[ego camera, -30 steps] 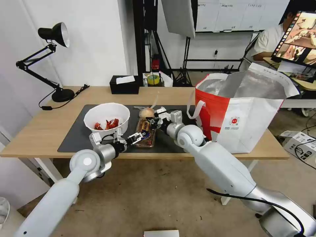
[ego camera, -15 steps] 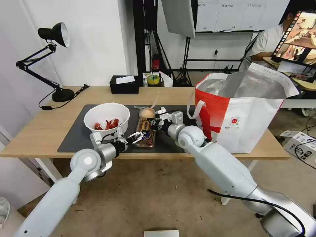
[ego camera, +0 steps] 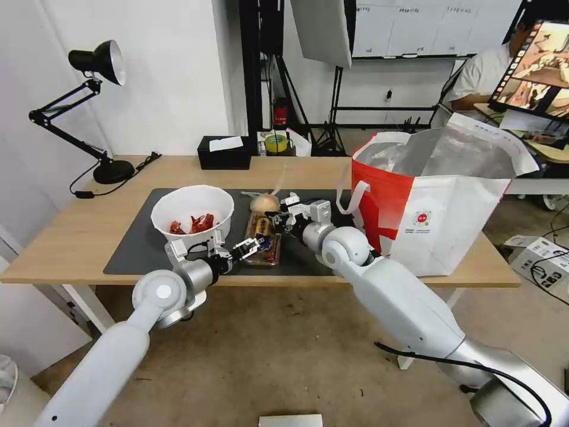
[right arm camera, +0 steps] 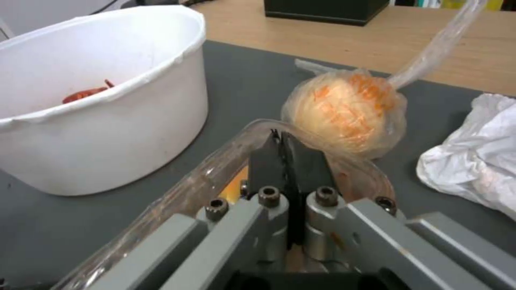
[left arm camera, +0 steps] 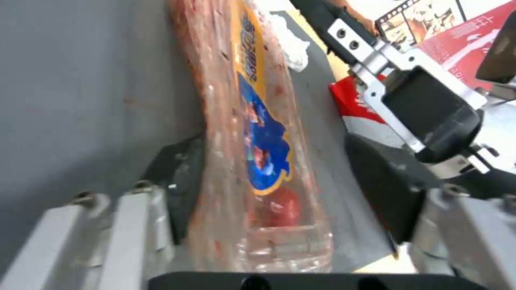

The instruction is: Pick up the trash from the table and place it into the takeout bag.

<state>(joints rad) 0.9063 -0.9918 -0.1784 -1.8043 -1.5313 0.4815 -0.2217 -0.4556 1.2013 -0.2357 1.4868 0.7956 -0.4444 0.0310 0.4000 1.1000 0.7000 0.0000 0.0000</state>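
Two wrist views differ: left claw (left arm camera: 274, 177) gapes around tray (left arm camera: 252, 133), right claw (right arm camera: 284, 151) pinches its rim.

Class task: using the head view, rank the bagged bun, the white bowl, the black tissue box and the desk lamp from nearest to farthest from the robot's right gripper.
1. Bagged bun: just beyond the right gripper, almost touching.
2. White bowl: on the mat, to the gripper's left.
3. Black tissue box: at the table's far edge.
4. Desk lamp: far-left corner of the table.
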